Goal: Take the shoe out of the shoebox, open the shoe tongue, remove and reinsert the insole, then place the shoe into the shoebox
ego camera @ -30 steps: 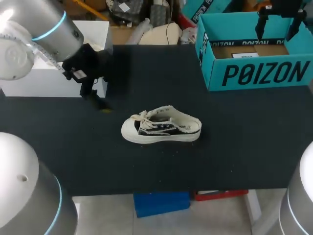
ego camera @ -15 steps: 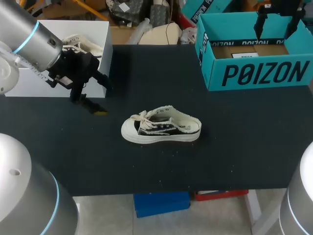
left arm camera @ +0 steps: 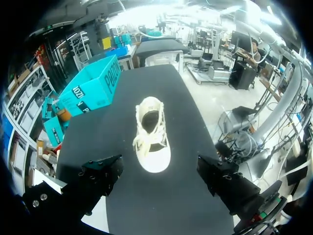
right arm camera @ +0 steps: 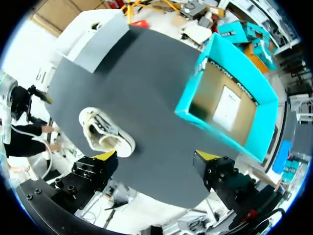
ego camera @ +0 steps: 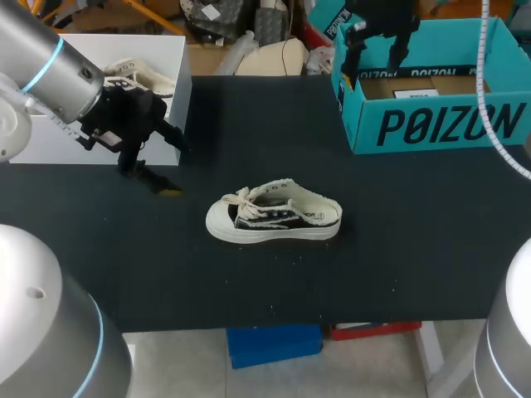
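Since a second ago our right gripper (ego camera: 371,51) slid left above the teal cardboard shoebox (ego camera: 440,124) — wide, empty | left gripper (ego camera: 177,170) wide, ready toe-side | cream-and-black canvas shoe (ego camera: 274,217) upright mid-table — unboxed for tongue access.

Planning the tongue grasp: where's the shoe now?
Head view: the cream-and-black canvas sneaker stands mid-table on the black tabletop, toe toward my left, clear of the teal cardboard shoebox at far right.

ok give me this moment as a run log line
shoe: on table, out of shoebox | left gripper: open, empty, near shoe toe | right gripper: open, empty, above shoebox rim
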### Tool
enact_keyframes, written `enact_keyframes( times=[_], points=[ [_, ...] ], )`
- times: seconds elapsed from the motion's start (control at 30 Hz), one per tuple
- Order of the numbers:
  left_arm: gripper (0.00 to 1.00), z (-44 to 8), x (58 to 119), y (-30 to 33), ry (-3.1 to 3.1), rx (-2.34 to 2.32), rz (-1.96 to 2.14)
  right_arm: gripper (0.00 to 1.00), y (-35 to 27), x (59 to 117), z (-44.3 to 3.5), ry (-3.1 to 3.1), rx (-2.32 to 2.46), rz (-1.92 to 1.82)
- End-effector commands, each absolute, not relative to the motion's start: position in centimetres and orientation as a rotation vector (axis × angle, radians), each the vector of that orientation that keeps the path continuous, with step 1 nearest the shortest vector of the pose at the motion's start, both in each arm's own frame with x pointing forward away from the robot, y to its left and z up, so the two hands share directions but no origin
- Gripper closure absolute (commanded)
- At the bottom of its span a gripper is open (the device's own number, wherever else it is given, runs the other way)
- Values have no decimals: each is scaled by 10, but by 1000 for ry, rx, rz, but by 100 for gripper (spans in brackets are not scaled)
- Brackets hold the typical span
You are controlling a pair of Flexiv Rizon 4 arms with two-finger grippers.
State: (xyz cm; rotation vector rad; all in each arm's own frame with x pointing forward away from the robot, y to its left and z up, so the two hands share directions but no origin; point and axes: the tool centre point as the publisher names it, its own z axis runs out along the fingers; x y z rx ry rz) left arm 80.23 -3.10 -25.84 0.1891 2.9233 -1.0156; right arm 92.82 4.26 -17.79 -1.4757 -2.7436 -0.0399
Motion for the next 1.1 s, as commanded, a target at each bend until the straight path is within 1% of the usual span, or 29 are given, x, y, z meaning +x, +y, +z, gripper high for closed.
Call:
enact_keyframes(
  times=[0.03, 0.8, 0.93, 1.1],
  points=[
    [0, -260, 802, -31, 2920, 191, -1016, 0, 43, 920, -178, -3029, -655, -153],
    [0, -260, 802, -31, 2920, 191, -1016, 0, 43, 920, -178, -3029, -655, -153],
    [0, -260, 802, -31, 2920, 191, -1016, 0, 62, 872, -184, -3097, -530, -254],
    [0, -260, 802, -31, 2920, 191, -1016, 0, 76, 835, -200, -3134, -353, -408]
  ],
)
